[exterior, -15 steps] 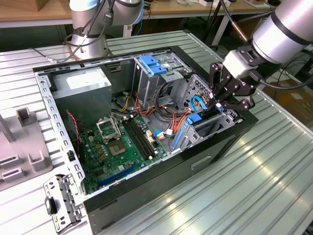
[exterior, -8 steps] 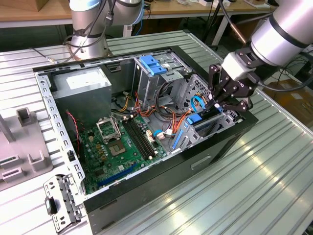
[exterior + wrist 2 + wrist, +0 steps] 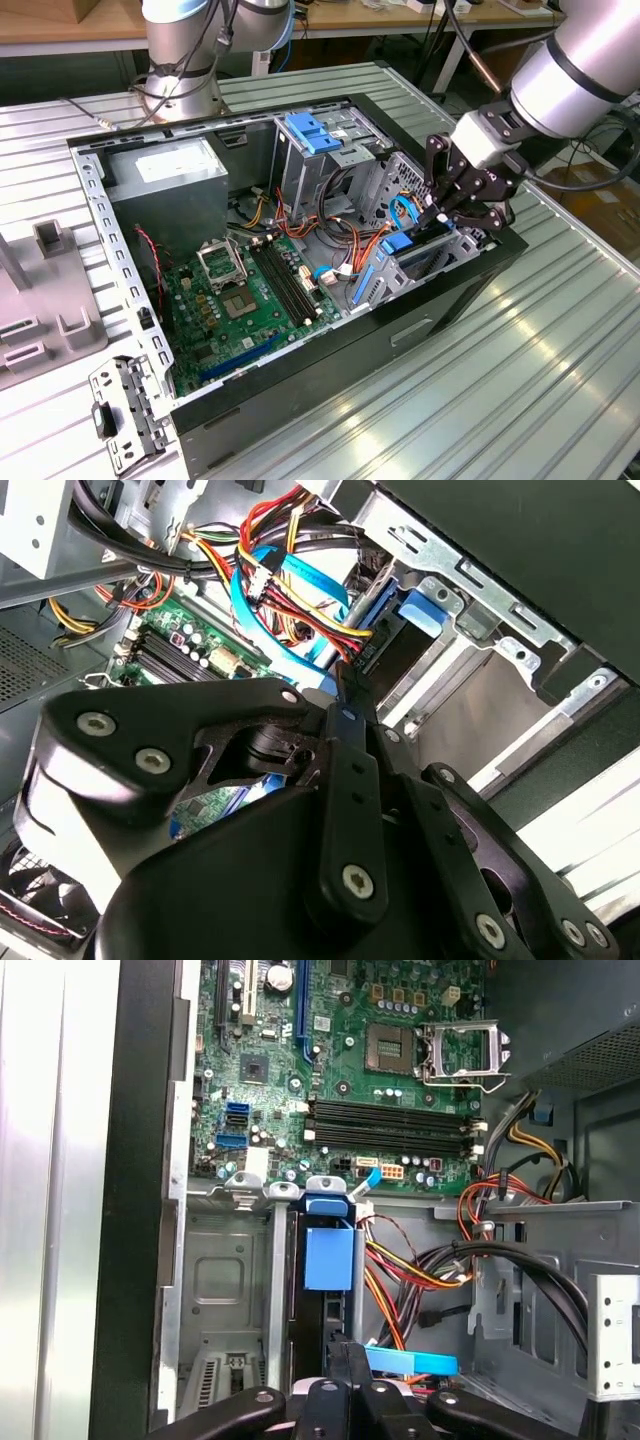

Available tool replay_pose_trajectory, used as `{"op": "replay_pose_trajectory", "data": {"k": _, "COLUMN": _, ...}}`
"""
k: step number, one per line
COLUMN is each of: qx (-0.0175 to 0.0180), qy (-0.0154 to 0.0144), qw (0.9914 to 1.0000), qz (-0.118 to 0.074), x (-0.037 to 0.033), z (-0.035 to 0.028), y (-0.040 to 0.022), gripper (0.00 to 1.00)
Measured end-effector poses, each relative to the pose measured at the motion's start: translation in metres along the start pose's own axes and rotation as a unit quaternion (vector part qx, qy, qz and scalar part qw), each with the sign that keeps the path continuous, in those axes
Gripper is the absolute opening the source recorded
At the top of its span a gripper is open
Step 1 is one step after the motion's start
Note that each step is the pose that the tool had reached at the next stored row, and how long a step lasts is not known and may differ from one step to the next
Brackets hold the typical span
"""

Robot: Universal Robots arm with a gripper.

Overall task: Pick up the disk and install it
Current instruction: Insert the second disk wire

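I'm seeing a green motherboard [image 3: 240, 300] inside a black computer case [image 3: 400, 330], sitting on a ribbed silver table [image 3: 520, 360]. The disk's carrier [image 3: 328, 1250] is showing bright blue, its edge dark. The gripper [image 3: 447, 215] is showing black with a white wrist. Red, orange and yellow wires [image 3: 400, 1270] are running beside a light-blue cable [image 3: 265, 620]. The grey power supply [image 3: 170, 185] is wearing a white label.

The disk [image 3: 312, 1320] stands edge-on in its bay; its label is hidden, and its near end disappears behind the fingers [image 3: 345, 1380]. In the exterior view the disk [image 3: 420, 250] is mostly masked by the bay wall and gripper [image 3: 452, 212]. The arm [image 3: 575, 70] is cut off at the exterior view's right edge. Whether the fingers actually grip the disk cannot be told.
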State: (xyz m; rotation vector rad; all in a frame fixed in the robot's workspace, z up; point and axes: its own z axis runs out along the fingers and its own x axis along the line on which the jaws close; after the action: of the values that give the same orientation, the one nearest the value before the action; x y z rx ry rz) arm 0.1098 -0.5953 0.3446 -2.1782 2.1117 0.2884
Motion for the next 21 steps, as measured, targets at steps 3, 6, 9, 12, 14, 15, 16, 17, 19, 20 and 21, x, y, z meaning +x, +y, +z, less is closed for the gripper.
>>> {"op": "replay_pose_trajectory", "data": {"k": 3, "qx": 0.0, "qy": 0.0002, "qw": 1.0, "qz": 0.0, "x": -0.0012, "z": -0.0061, "y": -0.0003, "gripper": 0.11}}
{"op": "replay_pose_trajectory", "data": {"k": 6, "qx": -0.0001, "qy": 0.0003, "qw": 1.0, "qz": 0.0, "x": -0.0017, "z": -0.0089, "y": -0.0028, "gripper": 0.11}}
{"op": "replay_pose_trajectory", "data": {"k": 9, "qx": -0.0002, "qy": 0.0001, "qw": 1.0, "qz": 0.0, "x": -0.0023, "z": -0.0129, "y": -0.0071, "gripper": 0.11}}
{"op": "replay_pose_trajectory", "data": {"k": 12, "qx": -0.0004, "qy": 0.0, "qw": 1.0, "qz": 0.0, "x": -0.0034, "z": -0.0187, "y": -0.0104, "gripper": 0.11}}
{"op": "replay_pose_trajectory", "data": {"k": 14, "qx": -0.0006, "qy": -0.0002, "qw": 1.0, "qz": 0.0, "x": -0.0042, "z": -0.0233, "y": -0.0131, "gripper": 0.11}}
{"op": "replay_pose_trajectory", "data": {"k": 15, "qx": -0.0006, "qy": -0.0002, "qw": 1.0, "qz": 0.0, "x": -0.0043, "z": -0.0241, "y": -0.0136, "gripper": 0.11}}
{"op": "replay_pose_trajectory", "data": {"k": 16, "qx": -0.0006, "qy": -0.0002, "qw": 1.0, "qz": 0.0, "x": -0.0045, "z": -0.0249, "y": -0.0142, "gripper": 0.11}}
{"op": "replay_pose_trajectory", "data": {"k": 17, "qx": -0.0007, "qy": -0.0002, "qw": 1.0, "qz": 0.0, "x": -0.0046, "z": -0.0255, "y": -0.0148, "gripper": 0.11}}
{"op": "replay_pose_trajectory", "data": {"k": 19, "qx": -0.0007, "qy": -0.0004, "qw": 1.0, "qz": 0.0, "x": -0.0047, "z": -0.0259, "y": -0.0151, "gripper": 0.11}}
{"op": "replay_pose_trajectory", "data": {"k": 20, "qx": -0.0007, "qy": -0.0003, "qw": 1.0, "qz": 0.0, "x": -0.0046, "z": -0.0259, "y": -0.0152, "gripper": 0.11}}
{"op": "replay_pose_trajectory", "data": {"k": 21, "qx": -0.0007, "qy": -0.0004, "qw": 1.0, "qz": 0.0, "x": -0.0047, "z": -0.026, "y": -0.0153, "gripper": 0.11}}
